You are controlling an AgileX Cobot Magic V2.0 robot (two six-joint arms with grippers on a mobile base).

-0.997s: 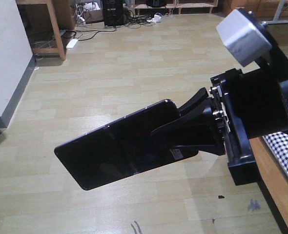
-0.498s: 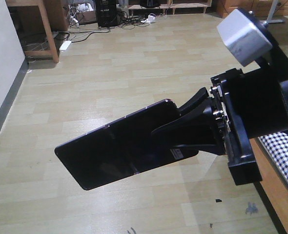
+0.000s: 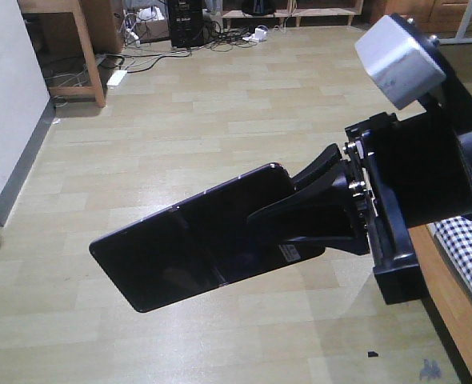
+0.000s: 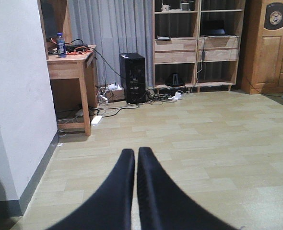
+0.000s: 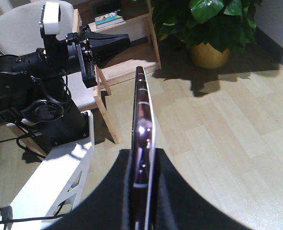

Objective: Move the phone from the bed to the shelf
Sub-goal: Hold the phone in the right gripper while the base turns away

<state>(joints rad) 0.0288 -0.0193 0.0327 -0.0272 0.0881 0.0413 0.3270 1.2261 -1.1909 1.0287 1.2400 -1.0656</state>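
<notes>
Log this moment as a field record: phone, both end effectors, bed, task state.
phone: black slab, gripped at the end near its sticker; the rest juts out free above the floor
right end effector: shut on phone, clamping both faces
left end effector: shut, empty
bed: checked cloth at the right edge of the front view; phone off it
task state: phone in the air, not yet set down
</notes>
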